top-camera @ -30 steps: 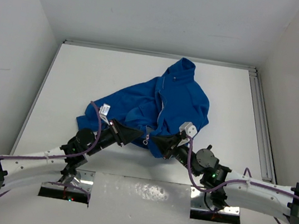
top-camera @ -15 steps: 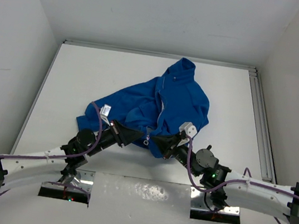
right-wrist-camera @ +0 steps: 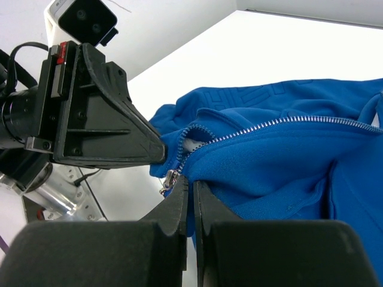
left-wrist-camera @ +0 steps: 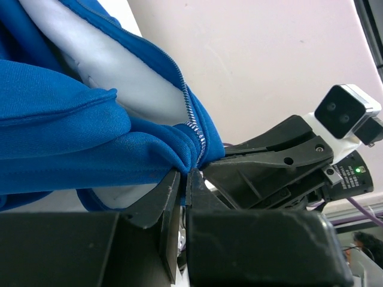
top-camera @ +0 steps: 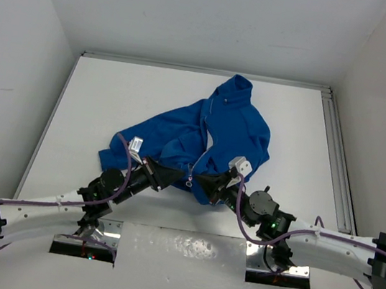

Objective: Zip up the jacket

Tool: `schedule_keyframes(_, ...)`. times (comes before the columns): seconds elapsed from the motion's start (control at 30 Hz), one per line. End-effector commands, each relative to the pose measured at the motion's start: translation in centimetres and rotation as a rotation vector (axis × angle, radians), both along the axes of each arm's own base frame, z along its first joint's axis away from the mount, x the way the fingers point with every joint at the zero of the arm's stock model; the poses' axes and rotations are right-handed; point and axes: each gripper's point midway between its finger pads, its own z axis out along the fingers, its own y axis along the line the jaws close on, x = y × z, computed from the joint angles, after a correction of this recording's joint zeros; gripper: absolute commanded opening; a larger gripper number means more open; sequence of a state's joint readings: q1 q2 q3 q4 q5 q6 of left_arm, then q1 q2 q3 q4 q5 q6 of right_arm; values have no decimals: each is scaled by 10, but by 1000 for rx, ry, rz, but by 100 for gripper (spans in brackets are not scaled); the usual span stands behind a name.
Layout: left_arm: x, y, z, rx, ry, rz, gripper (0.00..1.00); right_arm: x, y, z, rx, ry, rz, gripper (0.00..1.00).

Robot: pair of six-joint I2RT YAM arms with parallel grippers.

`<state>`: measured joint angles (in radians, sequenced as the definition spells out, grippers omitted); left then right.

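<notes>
While the jacket (top-camera: 224, 127) lies crumpled on the table (top-camera: 106, 95), both grippers meet at its near hem: the left gripper (top-camera: 172, 176) pinches fabric beside the zipper (top-camera: 207, 136), the right gripper (top-camera: 207, 183) apparently nips the opposite edge, jaws pressed together.

The right tool (top-camera: 202, 180) now sits a touch nearer the left tool (top-camera: 178, 177), its wrist and elbow shifted the same way. Between the two tools the jacket (top-camera: 236, 125) hem is drawn no tighter than before. The zipper (top-camera: 194, 166) still shows as a thin pale line down to its pull (top-camera: 189, 182).
</notes>
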<state>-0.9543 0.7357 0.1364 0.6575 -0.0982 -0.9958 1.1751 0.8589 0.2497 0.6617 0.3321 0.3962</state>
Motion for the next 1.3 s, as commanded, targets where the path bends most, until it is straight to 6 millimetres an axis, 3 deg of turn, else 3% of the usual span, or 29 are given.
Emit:
schedule_keyframes(0.0, -4, -3, 13, -6, -40, -7, 0, 4, 5, 49, 145, -35, -14, 0)
schedule_keyframes(0.47, -14, -10, 23, -28, -95, -25, 0, 12, 7, 36, 150, 54, -68, 0)
schedule_keyframes(0.7, -23, -16, 27, -32, -95, -87, 0, 11, 11, 47, 168, 34, -51, 0)
schedule_keyframes(0.97, -20, -12, -5, 64, -41, -64, 0, 9, 11, 61, 167, 72, -43, 0)
schedule_keyframes(1.27, -24, -20, -8, 102, -22, -107, 0, 31, 17, 40, 6, 139, -167, 0)
